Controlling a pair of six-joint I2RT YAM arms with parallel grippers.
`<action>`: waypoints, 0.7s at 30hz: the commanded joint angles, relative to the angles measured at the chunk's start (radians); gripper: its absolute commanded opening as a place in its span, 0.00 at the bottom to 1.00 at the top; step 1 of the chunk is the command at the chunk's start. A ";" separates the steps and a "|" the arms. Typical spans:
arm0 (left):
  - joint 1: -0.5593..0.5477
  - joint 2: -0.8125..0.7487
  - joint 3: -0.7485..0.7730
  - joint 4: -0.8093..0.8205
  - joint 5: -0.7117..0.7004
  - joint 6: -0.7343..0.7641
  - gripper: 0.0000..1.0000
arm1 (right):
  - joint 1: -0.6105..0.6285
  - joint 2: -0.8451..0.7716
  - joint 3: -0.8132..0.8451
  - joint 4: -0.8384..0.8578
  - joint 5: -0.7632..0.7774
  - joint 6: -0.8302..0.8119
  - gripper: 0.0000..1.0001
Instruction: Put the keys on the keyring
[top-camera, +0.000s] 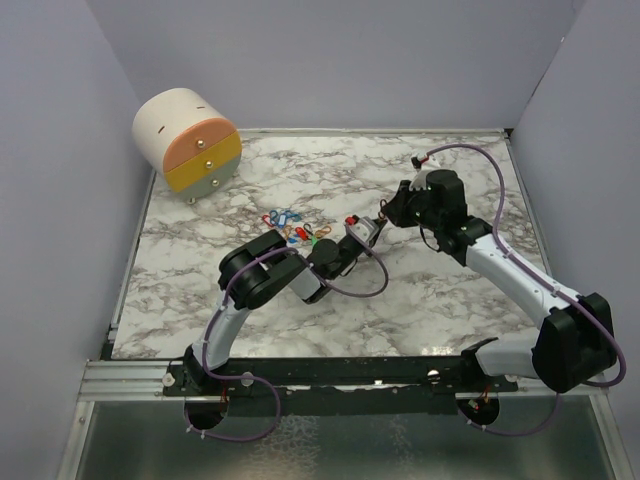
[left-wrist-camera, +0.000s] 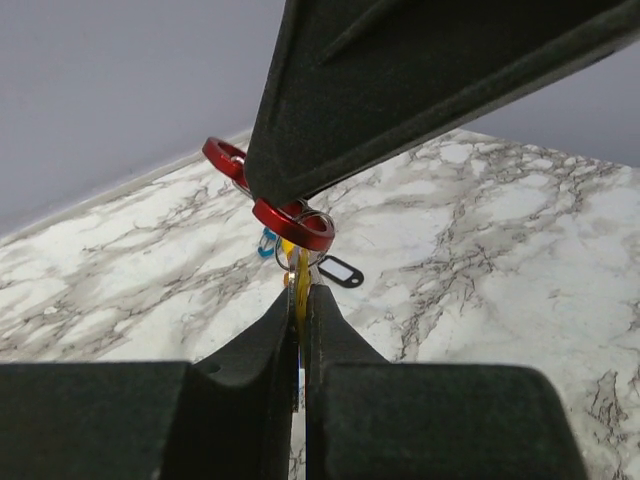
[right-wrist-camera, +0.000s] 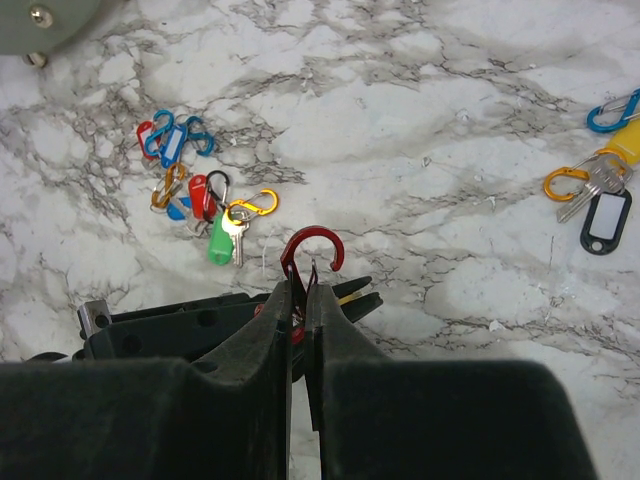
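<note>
The right gripper (right-wrist-camera: 304, 296) is clamping the red metal carabiner keyring (right-wrist-camera: 312, 246) above the marble table (right-wrist-camera: 430, 110); the left gripper (left-wrist-camera: 302, 300) is pinching a yellow plastic key tag (left-wrist-camera: 302, 272) just under it, wire loop (left-wrist-camera: 316, 222) touching the carabiner. Threading done, likely; next, the right gripper needs to let go of the carabiner.

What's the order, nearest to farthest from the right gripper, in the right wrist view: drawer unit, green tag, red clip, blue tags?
1. Red clip, pinched in the right gripper itself.
2. Green tag, just to its left on the table.
3. Blue tags, farther up and left.
4. Drawer unit, top-left corner of the view.
</note>
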 joint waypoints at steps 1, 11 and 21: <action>0.001 -0.022 -0.054 0.223 -0.006 -0.015 0.00 | 0.005 -0.041 -0.005 0.019 0.040 0.012 0.01; 0.004 -0.045 -0.101 0.223 -0.022 -0.007 0.00 | 0.005 -0.061 -0.010 0.022 0.057 0.020 0.34; 0.012 -0.080 -0.130 0.222 0.010 0.006 0.00 | 0.005 -0.061 -0.006 0.006 0.123 0.015 0.48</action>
